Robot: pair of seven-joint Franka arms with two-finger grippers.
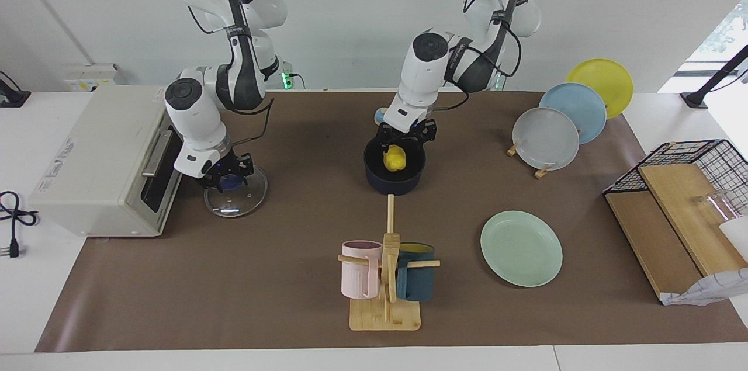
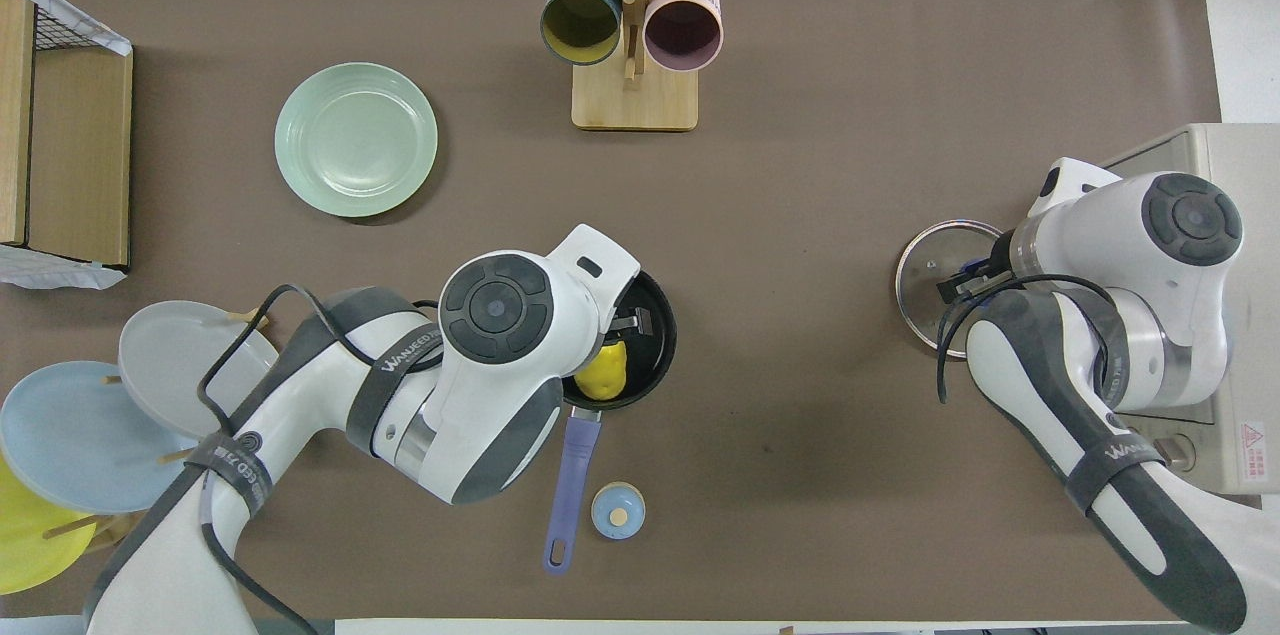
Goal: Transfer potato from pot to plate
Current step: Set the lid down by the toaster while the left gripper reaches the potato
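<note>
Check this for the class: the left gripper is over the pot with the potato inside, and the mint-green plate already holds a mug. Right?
Not quite. The overhead view shows the plate holds nothing. The rest stands: the left gripper is over the pot, potato inside.

The pot (image 1: 394, 175) looks like matt dark metal. The plate (image 1: 521, 248) is smooth, slightly glossy. The mug rack (image 1: 385, 301) is pale wood. The lid (image 1: 235, 196) is clear glass.

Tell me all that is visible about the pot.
The pot is a dark navy round saucepan with a black inside and a long blue handle pointing toward the robots. It stands upright on the brown mat, lidless, holding the yellow potato. The left pincer hovers above it, over the potato.
</note>
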